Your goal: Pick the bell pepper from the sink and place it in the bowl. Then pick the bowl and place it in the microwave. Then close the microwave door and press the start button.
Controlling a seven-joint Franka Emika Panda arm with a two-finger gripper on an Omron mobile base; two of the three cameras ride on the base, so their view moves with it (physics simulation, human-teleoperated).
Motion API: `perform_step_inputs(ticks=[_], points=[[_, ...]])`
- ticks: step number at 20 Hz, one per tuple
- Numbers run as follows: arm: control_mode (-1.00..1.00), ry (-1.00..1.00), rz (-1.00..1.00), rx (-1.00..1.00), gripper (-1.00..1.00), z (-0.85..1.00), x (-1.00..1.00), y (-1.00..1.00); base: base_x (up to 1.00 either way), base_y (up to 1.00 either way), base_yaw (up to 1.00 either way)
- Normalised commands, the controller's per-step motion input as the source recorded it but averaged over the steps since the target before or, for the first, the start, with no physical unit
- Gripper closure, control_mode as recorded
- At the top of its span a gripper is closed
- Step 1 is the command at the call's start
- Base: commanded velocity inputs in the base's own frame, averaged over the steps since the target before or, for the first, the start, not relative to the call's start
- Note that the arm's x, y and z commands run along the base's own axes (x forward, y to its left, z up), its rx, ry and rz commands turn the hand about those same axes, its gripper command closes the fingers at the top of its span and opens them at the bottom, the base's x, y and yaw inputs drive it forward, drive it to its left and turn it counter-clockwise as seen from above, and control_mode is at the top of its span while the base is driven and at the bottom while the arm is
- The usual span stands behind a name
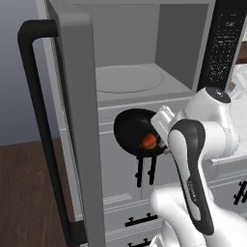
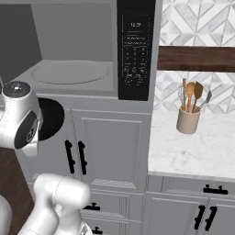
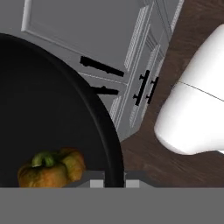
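End effector point(image 3: 114, 180) clamped on black bowl point(image 1: 131, 129) rim, bell pepper point(image 1: 148, 141) inside, held below open microwave point(image 1: 144, 62) cavity, microwave door point(image 1: 72, 120) swung left

My left base view looked past the open microwave door point(image 1: 72, 120) into the microwave point(image 1: 135, 58); my right base view faced its cavity too, plus the worktop point(image 2: 193, 142). Both shared the bowl point(image 1: 132, 130). My hand view sat close above its rim.

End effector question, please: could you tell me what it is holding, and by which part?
The end effector grips the black bowl by its rim, with the bell pepper inside.
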Motion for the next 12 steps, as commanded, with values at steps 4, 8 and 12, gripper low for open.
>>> perform_step_inputs(ticks=[4, 8, 12], points=[[-1.00, -0.15, -0.10, 0.00, 1.00, 0.87, -0.06, -0.20, 0.00, 0.00, 0.00], [-1.00, -0.09, -0.05, 0.00, 1.00, 0.73, 0.00, -0.09, 0.00, 0.00, 0.00], [-1.00, 0.00, 0.00, 0.00, 1.00, 0.43, 0.09, 0.00, 0.00, 0.00, 0.00]])
